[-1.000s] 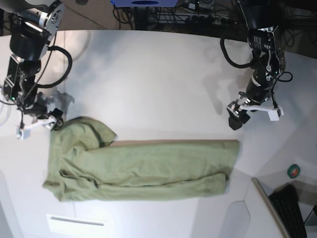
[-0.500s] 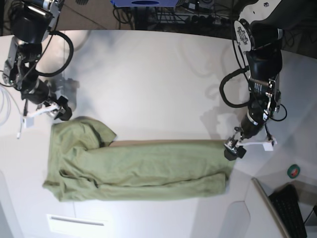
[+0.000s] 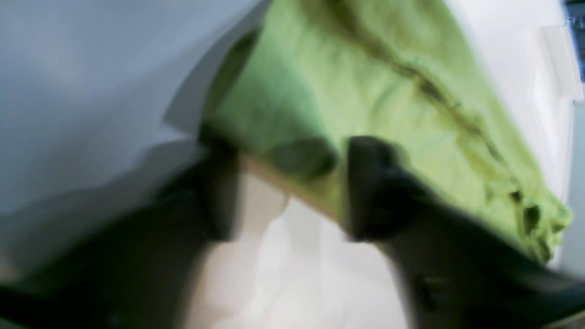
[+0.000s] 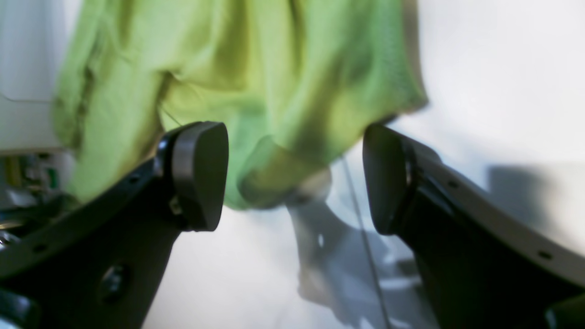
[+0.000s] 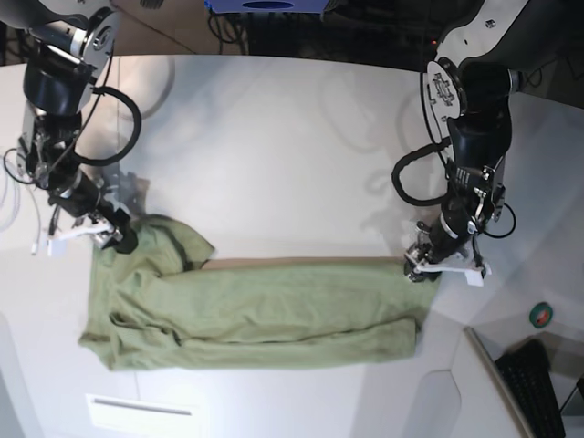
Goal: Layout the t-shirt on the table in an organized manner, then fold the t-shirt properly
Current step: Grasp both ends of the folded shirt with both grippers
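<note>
Lying lengthwise across the near half of the white table (image 5: pixel 274 137), the olive-green t-shirt (image 5: pixel 255 306) is already doubled into a long band, with its wider, rumpled end toward the right arm and its squared-off end toward the left arm. It looks light, limp cotton: it will sag and crease wherever it is unsupported, drag a little on the smooth tabletop, and slip out of a shallow pinch, so a corner or doubled edge where the layers stack gives the surest hold. The left gripper (image 5: pixel 422 267) sits down on the far corner of the squared-off end; in the left wrist view one dark finger lies over the cloth and the other beside its edge, the jaws narrowed around the corner, though the blur keeps me from saying the pinch is complete. The right gripper (image 4: pixel 292 176) stands with its pads wide apart, straddling a bunched fold at the shirt's far corner on its side, holding nothing. Lifting both corners evenly should keep the band from twisting.
</note>
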